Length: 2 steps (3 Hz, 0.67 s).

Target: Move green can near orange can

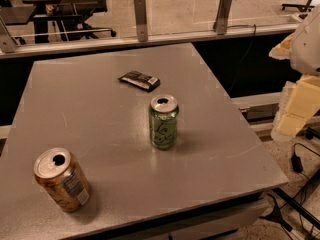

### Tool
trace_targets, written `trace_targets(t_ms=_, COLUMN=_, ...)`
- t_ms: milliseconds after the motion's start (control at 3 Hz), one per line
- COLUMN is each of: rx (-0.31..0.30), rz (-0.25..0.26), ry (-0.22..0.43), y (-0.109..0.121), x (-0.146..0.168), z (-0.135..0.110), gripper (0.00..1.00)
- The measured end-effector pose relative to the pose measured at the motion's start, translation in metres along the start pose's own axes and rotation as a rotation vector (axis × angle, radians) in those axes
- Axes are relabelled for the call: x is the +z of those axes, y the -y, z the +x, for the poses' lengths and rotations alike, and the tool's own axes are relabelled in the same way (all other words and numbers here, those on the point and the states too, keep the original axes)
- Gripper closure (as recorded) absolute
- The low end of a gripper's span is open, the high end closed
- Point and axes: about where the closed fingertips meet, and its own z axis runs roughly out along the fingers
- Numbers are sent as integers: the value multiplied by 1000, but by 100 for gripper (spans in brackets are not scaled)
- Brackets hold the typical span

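The green can (163, 122) stands upright near the middle of the grey table (100, 109), its silver top open. The orange can (62, 180) stands at the table's front left corner, leaning slightly in view, with a white and blue label panel. The two cans are well apart. My gripper (294, 115) is at the far right edge of the view, beyond the table's right edge and away from both cans, holding nothing that I can see.
A small dark flat packet (139, 80) lies on the table behind the green can. A low glass barrier with metal posts (141, 19) runs along the table's far edge. Cables (300, 159) lie on the floor at right.
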Motion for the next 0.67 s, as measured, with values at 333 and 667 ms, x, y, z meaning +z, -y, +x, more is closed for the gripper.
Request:
trace_targets(t_ms=333, rx=-3, rz=-3, ry=8, y=0, x=1, z=-3, gripper=0)
trace_targets(t_ms=667, rx=-36, rz=-38, ry=82, y=1, x=13, z=-26, gripper=0)
